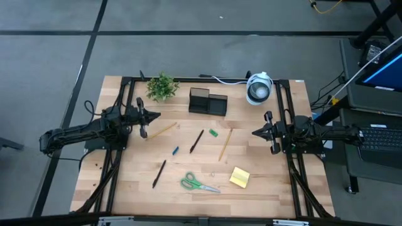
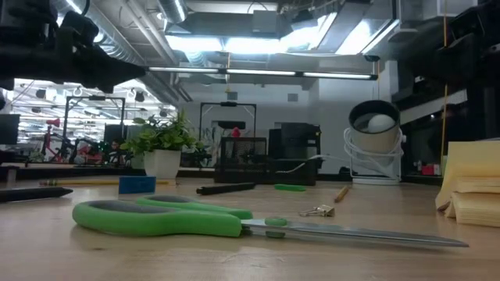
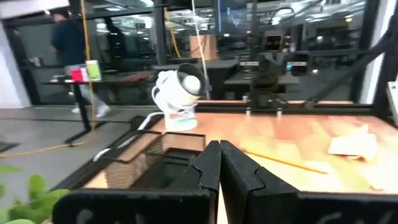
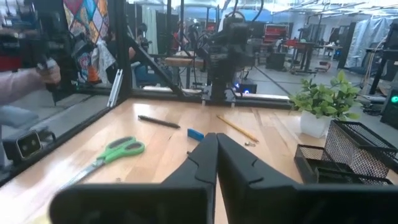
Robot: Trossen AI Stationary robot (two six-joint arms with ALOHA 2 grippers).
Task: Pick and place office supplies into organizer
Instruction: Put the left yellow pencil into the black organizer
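Observation:
The black mesh organizer [image 1: 207,102] stands at the far middle of the wooden table. On the tabletop lie two pencils [image 1: 162,130] [image 1: 225,144], two black pens [image 1: 196,140] [image 1: 159,173], green-handled scissors [image 1: 198,183], a yellow sticky-note pad [image 1: 239,177], a blue piece [image 1: 175,150] and a green piece [image 1: 213,132]. My left gripper [image 1: 154,116] hovers shut at the table's left side, its fingertips [image 3: 219,146] together, pointing level toward the right. My right gripper [image 1: 254,133] hovers shut at the right side, its fingertips [image 4: 216,137] together, pointing level toward the left. Neither holds anything.
A small potted plant [image 1: 162,86] stands left of the organizer. A round white-and-grey device [image 1: 258,88] with a cord stands to the organizer's right. Black frame rails [image 1: 125,94] run along the table's sides. A small binder clip [image 2: 316,211] lies near the scissors [image 2: 180,218].

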